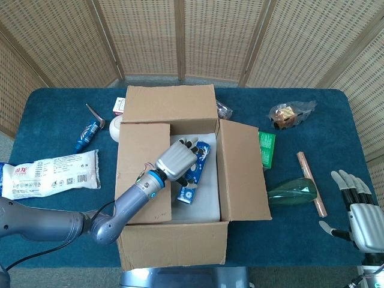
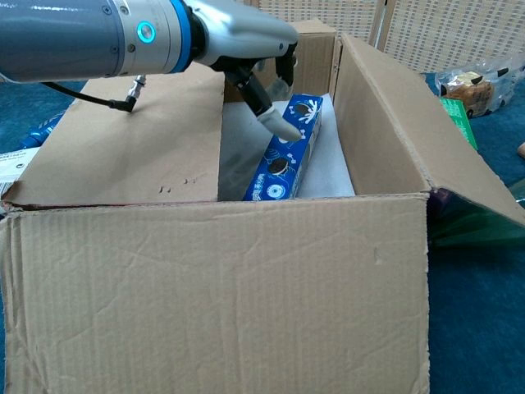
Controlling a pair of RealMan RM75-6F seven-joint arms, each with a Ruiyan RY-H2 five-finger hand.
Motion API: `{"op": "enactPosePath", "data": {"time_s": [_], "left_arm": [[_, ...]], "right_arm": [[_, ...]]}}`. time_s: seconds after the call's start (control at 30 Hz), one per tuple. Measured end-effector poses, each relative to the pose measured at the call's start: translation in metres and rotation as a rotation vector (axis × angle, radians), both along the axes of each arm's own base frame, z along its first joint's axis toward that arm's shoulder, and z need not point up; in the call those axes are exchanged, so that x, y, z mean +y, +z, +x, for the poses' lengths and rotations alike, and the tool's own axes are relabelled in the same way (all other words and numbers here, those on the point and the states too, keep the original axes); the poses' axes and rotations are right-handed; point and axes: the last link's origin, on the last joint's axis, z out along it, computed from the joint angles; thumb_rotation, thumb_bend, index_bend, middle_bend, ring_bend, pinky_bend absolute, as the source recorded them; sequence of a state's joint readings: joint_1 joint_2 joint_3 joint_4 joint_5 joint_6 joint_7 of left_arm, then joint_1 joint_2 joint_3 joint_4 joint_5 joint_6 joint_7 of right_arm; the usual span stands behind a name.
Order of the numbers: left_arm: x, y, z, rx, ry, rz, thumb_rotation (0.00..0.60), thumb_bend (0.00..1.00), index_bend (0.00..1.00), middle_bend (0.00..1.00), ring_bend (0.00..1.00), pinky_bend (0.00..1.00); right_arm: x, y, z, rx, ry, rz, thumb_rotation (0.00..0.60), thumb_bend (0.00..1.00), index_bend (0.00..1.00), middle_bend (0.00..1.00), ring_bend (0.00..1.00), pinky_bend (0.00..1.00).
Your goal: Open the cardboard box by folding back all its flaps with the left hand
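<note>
While the brown cardboard box's left flap (image 1: 141, 171) lies flat over the opening, the left hand (image 1: 176, 161), empty with fingers apart, hovers just right of its inner edge.

a: where's the left hand (image 1: 177, 159)?
b: over the cardboard box (image 1: 174, 180), above its left flap's (image 1: 141, 171) inner edge.
a: the right hand (image 1: 360, 213)?
b: at four o'clock, fingers spread, holding nothing.

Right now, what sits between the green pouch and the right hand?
In the head view, only a copper-colored stick, lying on the blue table right beside the green pouch. Past it, bare cloth runs to the right hand.
</note>
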State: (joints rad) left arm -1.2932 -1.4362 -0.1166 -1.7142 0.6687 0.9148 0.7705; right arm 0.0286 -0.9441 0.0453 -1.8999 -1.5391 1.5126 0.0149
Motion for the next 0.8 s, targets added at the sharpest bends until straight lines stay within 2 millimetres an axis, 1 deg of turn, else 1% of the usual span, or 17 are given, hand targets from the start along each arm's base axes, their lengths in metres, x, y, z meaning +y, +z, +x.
{"op": "enactPosePath", "data": {"time_s": [0.17,0.37,0.8], "left_arm": [[0.0,0.0,-0.004,0.026,0.02,-0.011,0.304,0.0,0.75,0.33,0.13,0.25],[0.0,0.005,-0.006,0.057,0.011,-0.016,0.303,0.0,0.78,0.34,0.13,0.25],[-0.001,0.036,-0.012,0.09,-0.001,-0.01,0.302,0.0,0.8,0.35,0.13,0.27]], "right_arm": [[0.0,0.0,0.0,-0.002,0.0,0.001,0.6,0.09,0.0,0.0,0.0,0.0],[0.0,0.001,0.0,-0.005,-0.001,-0.003,0.6,0.09,0.0,0.0,0.0,0.0],[0.001,0.002,0.002,-0.01,0.005,-0.002,0.6,0.09,0.0,0.0,0.0,0.0]]}}
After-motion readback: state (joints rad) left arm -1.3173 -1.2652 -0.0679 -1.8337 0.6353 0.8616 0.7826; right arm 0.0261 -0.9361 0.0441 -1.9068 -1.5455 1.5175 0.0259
